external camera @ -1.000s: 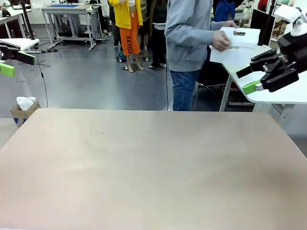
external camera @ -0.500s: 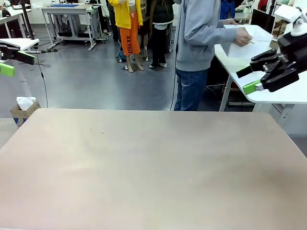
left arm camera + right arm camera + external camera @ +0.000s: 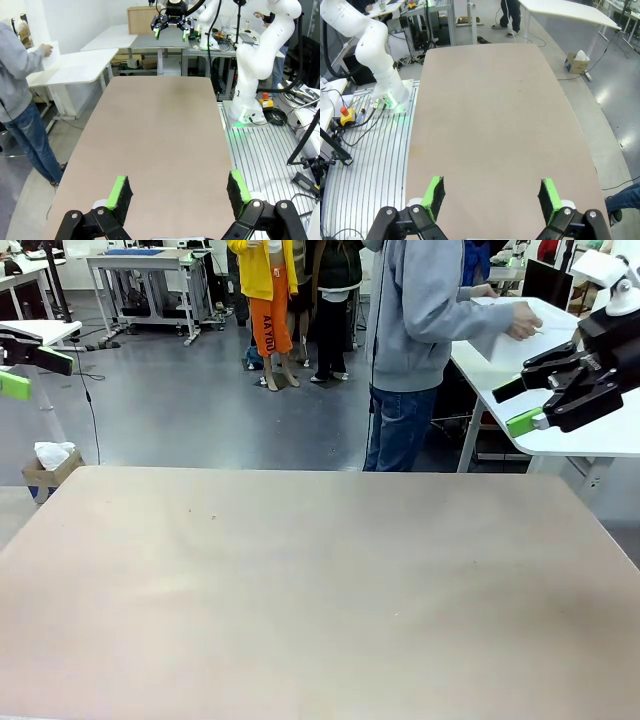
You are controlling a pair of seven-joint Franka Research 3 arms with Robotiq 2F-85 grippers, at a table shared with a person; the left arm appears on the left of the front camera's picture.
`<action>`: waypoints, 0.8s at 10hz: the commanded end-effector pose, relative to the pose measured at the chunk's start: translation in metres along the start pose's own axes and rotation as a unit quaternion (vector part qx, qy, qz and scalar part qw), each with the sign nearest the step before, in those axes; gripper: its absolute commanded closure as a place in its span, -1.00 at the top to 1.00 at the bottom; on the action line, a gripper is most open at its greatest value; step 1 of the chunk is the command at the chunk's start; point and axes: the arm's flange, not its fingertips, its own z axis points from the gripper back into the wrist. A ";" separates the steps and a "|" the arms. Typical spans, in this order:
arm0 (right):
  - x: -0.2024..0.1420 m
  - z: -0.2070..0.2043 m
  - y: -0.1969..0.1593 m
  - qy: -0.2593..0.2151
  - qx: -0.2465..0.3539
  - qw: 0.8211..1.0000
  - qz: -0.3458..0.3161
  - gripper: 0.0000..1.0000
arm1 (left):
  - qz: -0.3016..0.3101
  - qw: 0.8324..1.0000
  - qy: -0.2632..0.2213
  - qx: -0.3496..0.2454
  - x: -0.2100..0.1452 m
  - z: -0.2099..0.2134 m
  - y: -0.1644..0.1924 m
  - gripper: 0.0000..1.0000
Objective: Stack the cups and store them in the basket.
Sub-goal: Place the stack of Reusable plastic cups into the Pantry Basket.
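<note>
Right now your left pincer [image 3: 179, 190] is spread wide, with nothing between its green pads [image 3: 120, 192]. Your right pincer [image 3: 491, 194] is spread wide too and holds nothing. Both hang in the air above the big flat tan table [image 3: 320, 590], the left one at 10 o'clock and the right one at 2 o'clock in the front view. A person in a grey top [image 3: 420, 320] stands at 1 o'clock holding something white over a white side table [image 3: 600, 430]. I cannot tell where the cups or the basket lie.

Front cam + wrist cams, shared table [image 3: 300, 580]
</note>
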 end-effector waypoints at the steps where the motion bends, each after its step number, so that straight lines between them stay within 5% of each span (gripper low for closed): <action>1: 0.005 0.000 0.000 -0.011 0.002 1.000 -0.011 1.00 | 0.008 1.000 0.000 -0.004 0.004 0.001 -0.001 1.00; 8: 0.005 0.000 0.000 -0.011 0.002 1.000 -0.011 1.00 | 0.008 1.000 0.000 -0.004 0.004 0.001 -0.001 1.00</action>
